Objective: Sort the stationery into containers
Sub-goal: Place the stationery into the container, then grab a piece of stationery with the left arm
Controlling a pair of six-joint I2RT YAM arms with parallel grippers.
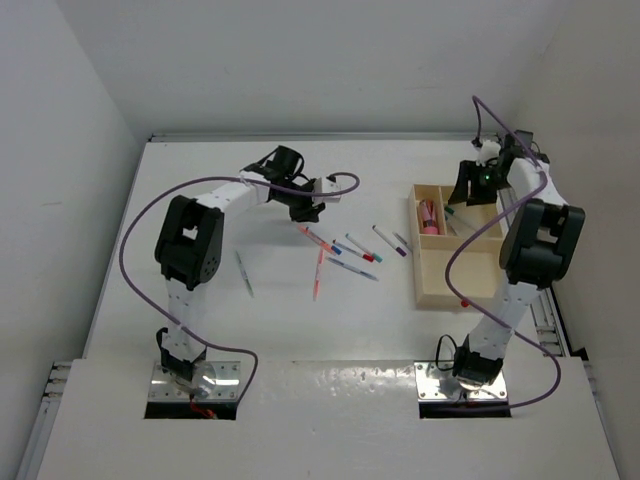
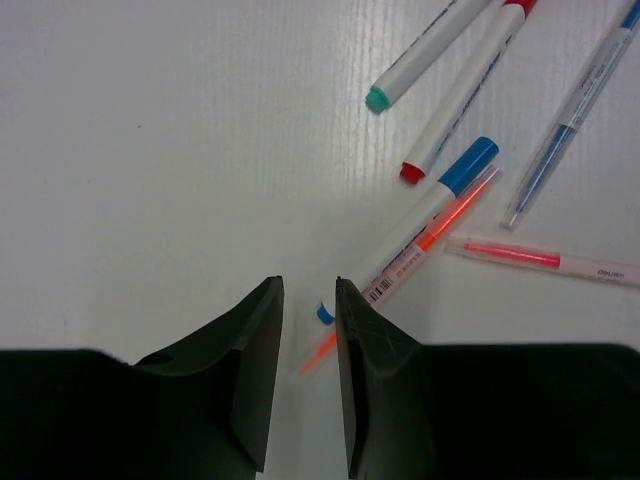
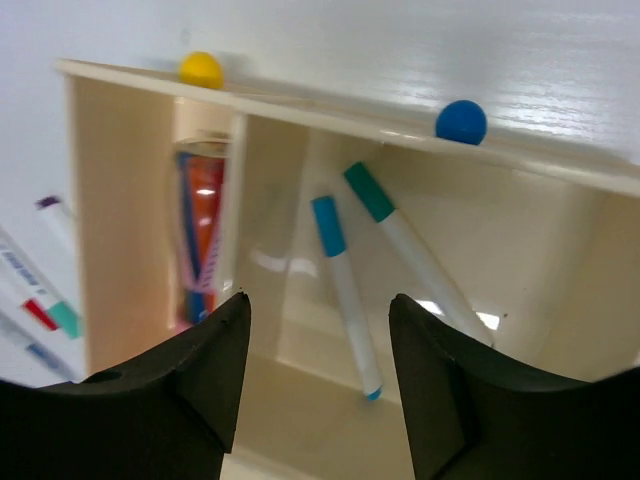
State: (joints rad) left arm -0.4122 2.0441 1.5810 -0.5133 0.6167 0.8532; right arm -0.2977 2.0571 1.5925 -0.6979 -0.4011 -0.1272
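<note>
**Sorting Partly Done, Most Pens Left Out**

At the right of the top view, the tray (image 1: pixel 417 260) holds two markers (image 3: pixel 345 290) in one compartment and pink-orange pieces (image 3: pixel 197 240) in another. Several pens (image 1: pixel 352 267) lie loose mid-surface. The right gripper (image 3: pixel 315 390) hangs released and empty over the tray. The left gripper (image 2: pixel 308 320) is nearly pinched at an orange pen's (image 2: pixel 455 215) tip; I cannot tell whether it grasps it.

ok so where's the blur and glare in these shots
Top external: even soft light, the thin orange-red pen small but crisp, a bright reflection on the metal base plate under the left arm. Left wrist: the white blue-capped marker is sharp, shadows faint, the dark left hand slightly soft. Right wrist: soft focus throughout, white glare patches on the floor of the pale wooden tray.
</note>
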